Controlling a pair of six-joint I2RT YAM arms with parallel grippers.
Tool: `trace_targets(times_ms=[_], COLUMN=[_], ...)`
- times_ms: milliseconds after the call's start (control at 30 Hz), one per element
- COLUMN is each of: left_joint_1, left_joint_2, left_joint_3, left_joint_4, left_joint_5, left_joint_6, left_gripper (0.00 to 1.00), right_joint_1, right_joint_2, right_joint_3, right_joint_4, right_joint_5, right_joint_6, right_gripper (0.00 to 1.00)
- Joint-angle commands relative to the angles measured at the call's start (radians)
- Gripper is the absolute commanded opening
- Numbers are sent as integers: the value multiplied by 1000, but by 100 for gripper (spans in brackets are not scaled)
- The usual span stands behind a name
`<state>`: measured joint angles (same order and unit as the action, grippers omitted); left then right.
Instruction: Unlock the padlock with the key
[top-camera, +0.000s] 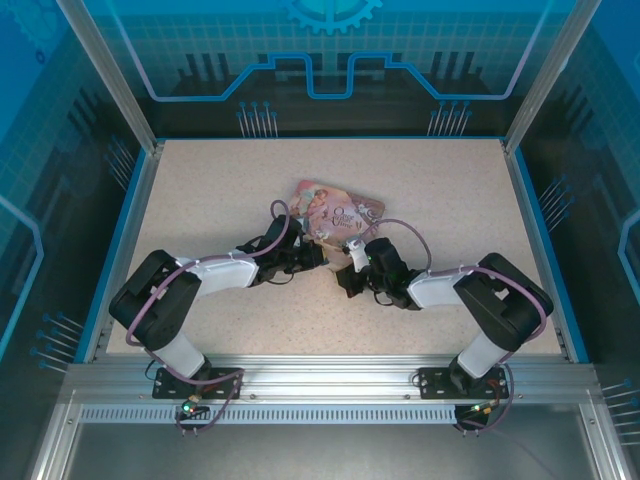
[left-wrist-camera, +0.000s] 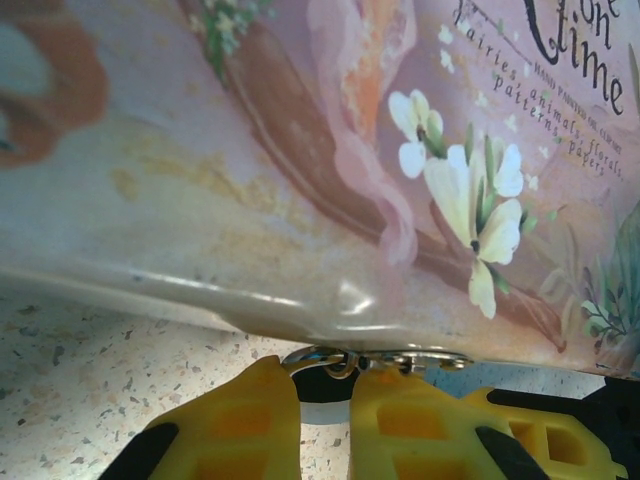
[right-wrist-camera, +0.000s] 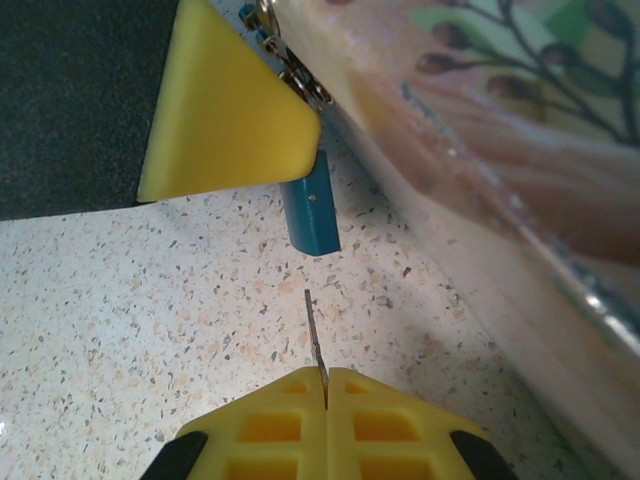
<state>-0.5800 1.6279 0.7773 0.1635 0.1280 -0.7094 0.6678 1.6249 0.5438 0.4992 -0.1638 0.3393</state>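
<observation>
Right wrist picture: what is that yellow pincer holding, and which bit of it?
The right pincer pinches the key by its back end; the thin blade pokes out toward the padlock.

Bright, even overhead light; soft shadows; glare streak along the tin (left-wrist-camera: 200, 230); blurry wrist close-ups.

We see a glossy painted metal tin (left-wrist-camera: 300, 150), a smooth teal padlock (right-wrist-camera: 312, 215), a thin dull-metal key (right-wrist-camera: 314, 335), matt yellow plastic on the right gripper (right-wrist-camera: 326, 380), and a speckled matt table (right-wrist-camera: 150, 300).
</observation>
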Motion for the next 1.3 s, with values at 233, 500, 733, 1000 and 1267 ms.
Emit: trace_targets(times_ms=[233,500,733,1000,1267], left_joint_1=[-16,-23,-24,46,139], left_joint_2=[-53,-48,-67,-40,58], left_joint_3=[43,37,23,32,96], left_joint_4=[8,8,-11,-9,39], left_joint_5=[16,-8,-77,-115,-123], left_joint_6=[-30,-26,31,68,133], left_gripper=[6,6,20,25,26], right_joint_1=[17,18,11,-39,-92], right_joint_2=[58,61,-36,-224,-406], right_joint_3=[-26,-40,-82,-106,-115], right_joint_4=[129,144,72,-102,-245], right_joint_5=[15,34,80,98,89], right_joint_6=[10,10,-2,-25,-12], right_gripper=[0,0,0,0,0])
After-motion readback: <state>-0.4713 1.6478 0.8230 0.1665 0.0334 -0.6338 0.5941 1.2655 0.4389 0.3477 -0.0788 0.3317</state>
